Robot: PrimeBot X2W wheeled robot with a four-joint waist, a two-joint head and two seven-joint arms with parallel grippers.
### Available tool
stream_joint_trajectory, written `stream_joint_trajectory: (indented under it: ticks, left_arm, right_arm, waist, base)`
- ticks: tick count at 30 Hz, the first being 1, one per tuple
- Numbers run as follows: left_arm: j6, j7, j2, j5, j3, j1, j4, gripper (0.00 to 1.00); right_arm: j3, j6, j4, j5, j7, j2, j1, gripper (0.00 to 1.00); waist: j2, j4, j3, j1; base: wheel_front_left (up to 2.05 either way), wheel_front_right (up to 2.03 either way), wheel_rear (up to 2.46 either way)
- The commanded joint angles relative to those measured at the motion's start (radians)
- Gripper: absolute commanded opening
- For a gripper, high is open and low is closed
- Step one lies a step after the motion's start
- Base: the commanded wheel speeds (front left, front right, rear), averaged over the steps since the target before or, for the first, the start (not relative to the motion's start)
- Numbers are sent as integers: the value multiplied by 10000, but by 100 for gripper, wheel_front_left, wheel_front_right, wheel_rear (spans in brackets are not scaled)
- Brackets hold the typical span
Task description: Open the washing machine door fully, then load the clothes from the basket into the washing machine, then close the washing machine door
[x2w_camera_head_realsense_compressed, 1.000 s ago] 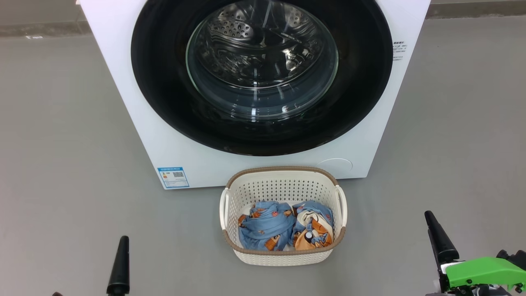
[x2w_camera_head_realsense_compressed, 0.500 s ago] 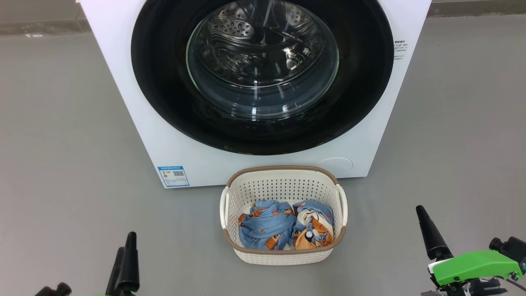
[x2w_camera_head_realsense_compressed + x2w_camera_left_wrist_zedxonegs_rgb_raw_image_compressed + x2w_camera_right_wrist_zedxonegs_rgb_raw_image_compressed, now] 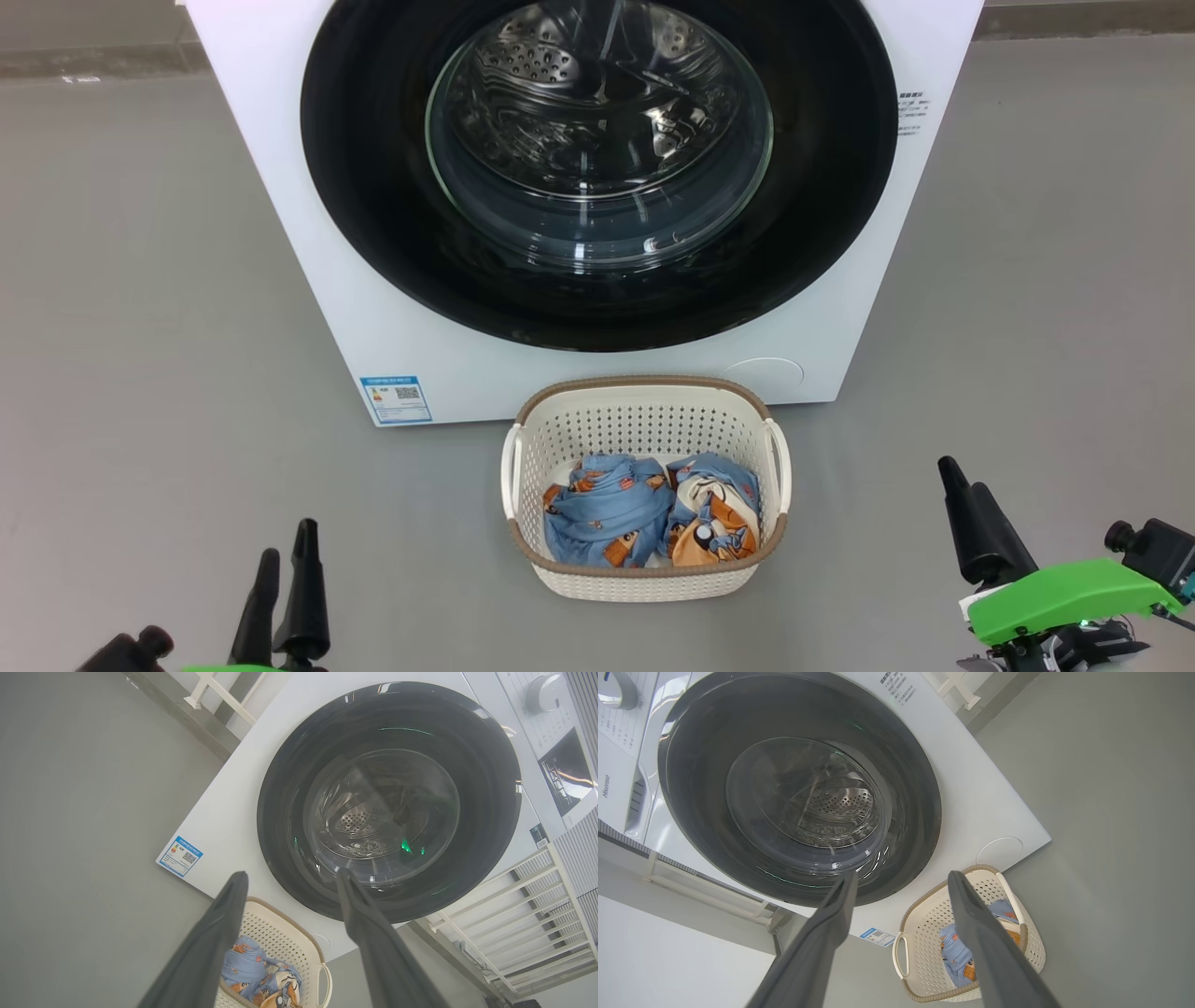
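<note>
The left pincer (image 3: 287,543) sits at 7 o'clock in the head view, tips pointing up. In its own wrist view the two dark fingers (image 3: 219,924) stand wide apart with nothing between them. The right pincer (image 3: 962,478) sits at 5 o'clock behind a green housing (image 3: 1064,597). Its wrist view shows it spread just as wide and gripping nothing. Both hang above the grey floor (image 3: 140,280), well apart from everything else.

Between them, at 6 o'clock from the head view's centre, the basket (image 3: 644,385) stands upright on the floor. It is cream with perforated walls, a brown rim and a handle at each side. The clothes (image 3: 607,513) lie crumpled in its bottom as two bundles side by side. The bundle toward 9 o'clock is mostly blue, and the one toward 3 o'clock shows more orange and cream print. They lie well below the rim.

Just beyond the basket, toward 12 o'clock, stands the washing machine (image 3: 373,317). The basket's far edge is close to the machine's front; I cannot tell whether they touch. The washing machine door (image 3: 373,187) is shut flat against that front, and the perforated steel drum (image 3: 597,121) shows through its glass bowl. A blue label sticker (image 3: 396,399) sits on the front at 8 o'clock from the door, and a round flap (image 3: 766,373) at 5 o'clock.
</note>
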Motion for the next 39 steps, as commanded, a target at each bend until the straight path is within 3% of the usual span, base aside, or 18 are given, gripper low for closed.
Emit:
stream_joint_trajectory:
  ticks: [1,39]
  left_arm:
    - [2,-141,144,352,118,-353,-316,100]
    - [3,-1230,184,4352,-232,-478,-657,100]
  right_arm:
    - [190,48,-271,-376,-147,-196,-424,100]
    - [1128,75,-521,-3809,-1234,-715,-659,100]
  waist:
    - [0,-4,-3,-1]
    - [0,-27,74,-1]
  base:
    - [0,0,0]
    - [0,0,0]
